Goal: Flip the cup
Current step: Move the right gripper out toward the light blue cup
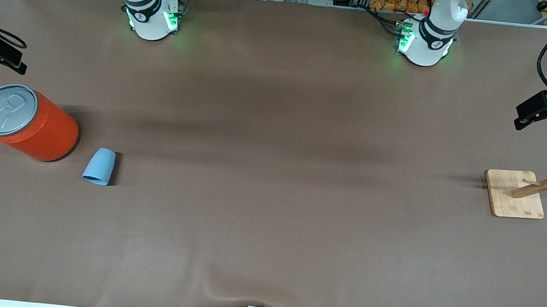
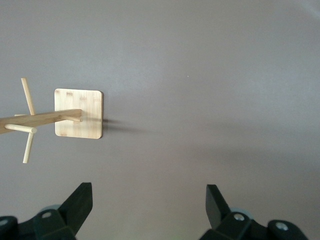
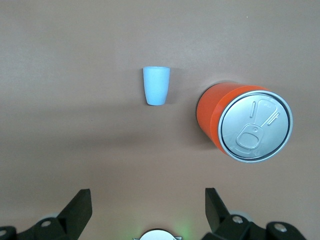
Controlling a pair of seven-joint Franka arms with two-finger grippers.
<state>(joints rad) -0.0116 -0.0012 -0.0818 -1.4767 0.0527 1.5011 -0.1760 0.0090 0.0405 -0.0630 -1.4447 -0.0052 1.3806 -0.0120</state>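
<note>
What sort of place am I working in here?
Most likely a robotics lab bench: two arm bases bolted along a brown-covered table, aluminium framing and cabling at its edge, and staged props: a blue cup, an orange can, a wooden rack.

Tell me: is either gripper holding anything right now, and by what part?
Nothing is held. The left gripper and right gripper are both open and empty; the cup sits untouched beside the orange can.

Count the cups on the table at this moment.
1. The cup sits beside the orange can, nearer the front camera, at the right arm's end. None seems hidden.
</note>
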